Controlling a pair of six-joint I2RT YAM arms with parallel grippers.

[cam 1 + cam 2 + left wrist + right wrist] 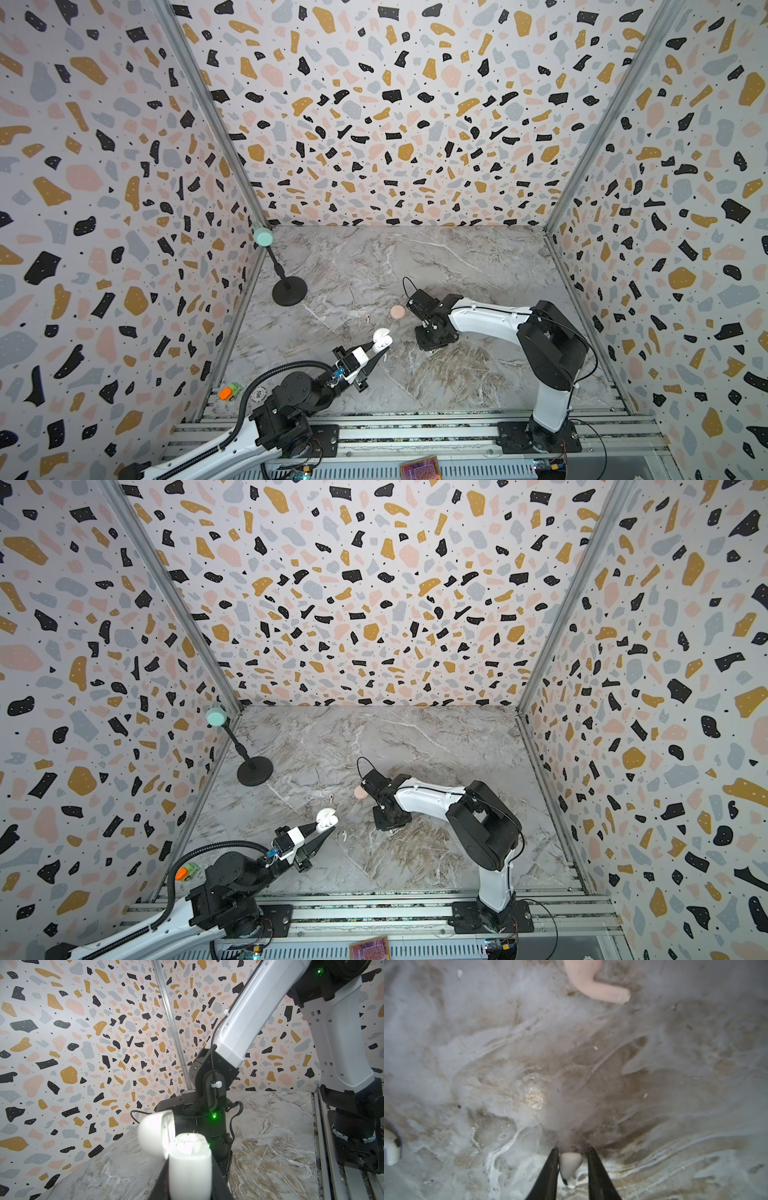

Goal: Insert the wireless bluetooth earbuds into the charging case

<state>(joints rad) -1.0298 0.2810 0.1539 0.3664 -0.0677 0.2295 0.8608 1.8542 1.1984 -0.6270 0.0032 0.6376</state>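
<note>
The white charging case (190, 1167), lid standing open, is being clenched by the left gripper (379, 348). Right of this case, the right gripper (572, 1149) is straddling a white earbud (570, 1164) on the marble table (457, 257), one finger touching it, the other just clear. A pink earbud (368, 318) and a pink case (397, 311) are lying just behind that case.

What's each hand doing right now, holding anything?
Left hand: closed, holding the white case, lid open.
Right hand: slightly open around a white earbud, not clamped yet.
</note>
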